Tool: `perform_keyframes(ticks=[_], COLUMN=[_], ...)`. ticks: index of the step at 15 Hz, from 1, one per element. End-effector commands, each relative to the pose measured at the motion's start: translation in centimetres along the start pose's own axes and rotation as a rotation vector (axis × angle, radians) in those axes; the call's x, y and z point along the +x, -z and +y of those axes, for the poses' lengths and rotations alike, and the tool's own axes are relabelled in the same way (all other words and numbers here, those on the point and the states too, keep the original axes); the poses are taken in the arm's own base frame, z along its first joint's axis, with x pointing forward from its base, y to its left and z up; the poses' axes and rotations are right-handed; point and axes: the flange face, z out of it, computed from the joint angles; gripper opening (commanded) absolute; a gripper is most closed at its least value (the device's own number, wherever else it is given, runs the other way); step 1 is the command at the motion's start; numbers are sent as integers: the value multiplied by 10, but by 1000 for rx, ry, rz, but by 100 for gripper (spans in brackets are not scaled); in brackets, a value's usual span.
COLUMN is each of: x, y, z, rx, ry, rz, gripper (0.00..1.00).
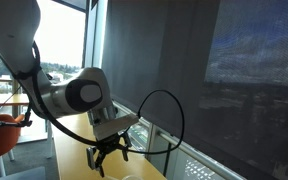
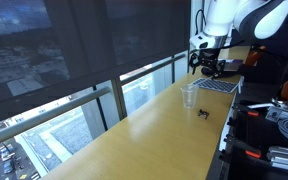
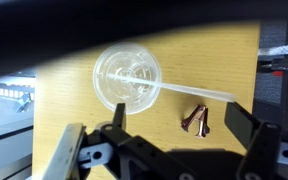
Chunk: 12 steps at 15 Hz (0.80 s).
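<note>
At the far end of the long wooden counter (image 2: 134,140), beside the shaded window (image 2: 134,95), the arm holds its claw (image 2: 208,68) in the air above a clear plastic cup (image 2: 189,96).

1. Claw state: released. In the wrist view both fingers (image 3: 74,150) stand wide apart with nothing between them.
2. Cup position: upright on the counter, below the claw and slightly off its centre line. It is apart from both fingers and there is no contact.
3. Cup contents: a pale straw (image 3: 189,92) leans out over the rim and lies across toward the counter edge. The cup holds no liquid.
4. Adjacent items: a small brown object (image 3: 197,122) lies on the counter just beside the cup, under the outer part of the straw. Its kind cannot be made out. A flat grey device (image 2: 219,86) sits farther along the counter, past the claw.

Progress assessment: by the look of it, the work is at the approach stage. The claw is positioned over the cup, but nothing has been gripped, lifted or displaced. Descent, closing and any handling of the cup all remain undone.
</note>
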Motion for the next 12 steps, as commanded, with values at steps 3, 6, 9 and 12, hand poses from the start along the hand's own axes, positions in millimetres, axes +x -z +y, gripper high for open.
perform_keyframes(ticks=[3, 6, 9, 12], x=[1, -1, -4, -11], y=[8, 9, 10, 11], z=[-9, -12, -14, -12], rx=[-18, -17, -19, -23], ry=[6, -1, -7, -17], rz=[-16, -14, -16, -20], gripper=[100, 100, 100, 100])
